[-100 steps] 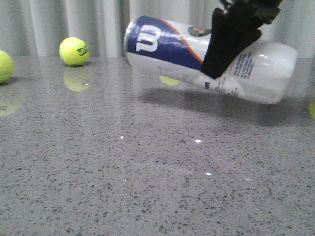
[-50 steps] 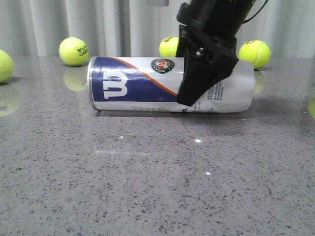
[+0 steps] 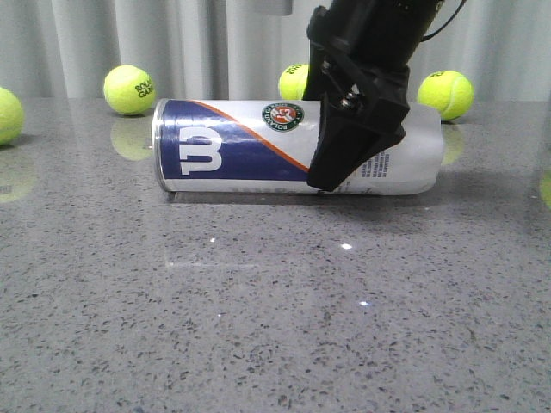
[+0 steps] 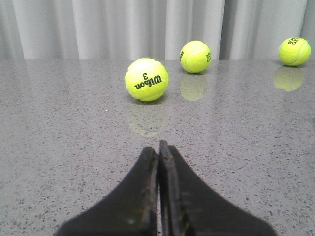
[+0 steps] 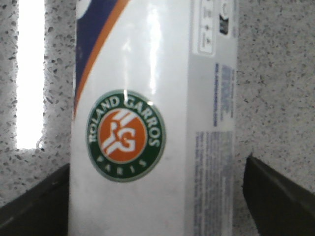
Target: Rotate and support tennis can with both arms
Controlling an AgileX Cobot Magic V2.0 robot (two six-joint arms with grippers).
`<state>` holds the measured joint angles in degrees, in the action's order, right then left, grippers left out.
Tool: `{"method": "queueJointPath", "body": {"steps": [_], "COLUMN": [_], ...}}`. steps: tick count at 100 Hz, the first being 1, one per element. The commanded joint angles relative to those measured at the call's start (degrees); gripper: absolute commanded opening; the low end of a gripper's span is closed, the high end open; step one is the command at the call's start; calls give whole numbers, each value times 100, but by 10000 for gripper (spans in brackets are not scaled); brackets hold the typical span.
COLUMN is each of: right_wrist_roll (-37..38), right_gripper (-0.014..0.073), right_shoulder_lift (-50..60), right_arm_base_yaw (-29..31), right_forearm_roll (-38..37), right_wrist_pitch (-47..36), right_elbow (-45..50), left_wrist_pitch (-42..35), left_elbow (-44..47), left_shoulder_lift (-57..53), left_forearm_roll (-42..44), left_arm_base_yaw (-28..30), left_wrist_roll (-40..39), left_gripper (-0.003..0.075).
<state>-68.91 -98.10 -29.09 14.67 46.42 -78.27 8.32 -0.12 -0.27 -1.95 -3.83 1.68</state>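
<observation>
Right gripper (image 3: 331,176): comes down from above over the right half of the can; in its wrist view the two fingers (image 5: 34,206) stand apart, one on each side of the can, with table showing between the far-side finger and the can wall. Whether either pad touches, I cannot tell.
Left gripper (image 4: 158,150): fingers pressed together, nothing between them, low over bare table; not seen in the front view.
Can (image 3: 250,146): lies on its side on the table, lengthwise left to right, navy W end to the left, white text end to the right, round badge on top.
Only in the right wrist view: the badge reads Roland Garros Paris, with fine print beside it.
Only in the left wrist view: a ball (image 4: 146,79) marked Wilson 3, with two more balls farther off.
Count: one can; four balls in the front view, one at the left edge (image 3: 9,114), one far left (image 3: 129,89), one behind the can (image 3: 294,83), one far right (image 3: 445,93); three in the left wrist view.
Table (image 3: 258,327): grey speckled stone, glossy, mirroring the balls.
Room: pale pleated curtain (image 3: 198,43) behind the table.
</observation>
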Motion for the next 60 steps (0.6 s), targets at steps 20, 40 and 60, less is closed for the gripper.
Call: {"method": "queueJointPath", "body": {"steps": [20, 40, 60], "right_wrist_roll": [-80, 49, 1054], "right_gripper": [667, 657, 311], "right_shoulder_lift": [436, 846, 1350], "right_arm_base_yaw": [1, 1, 1], "right_forearm_roll": [57, 57, 57], "right_wrist_pitch": [-183, -72, 13], "right_elbow": [-141, -141, -141], "left_wrist_pitch": [-460, -460, -460], "left_elbow": [266, 266, 266], "left_shoulder_lift": [-217, -217, -217], "left_forearm_roll": [-51, -51, -51], "left_arm_base_yaw": [17, 17, 17], "left_wrist_roll": [-8, -8, -8], "left_gripper": [-21, -21, -21]}}
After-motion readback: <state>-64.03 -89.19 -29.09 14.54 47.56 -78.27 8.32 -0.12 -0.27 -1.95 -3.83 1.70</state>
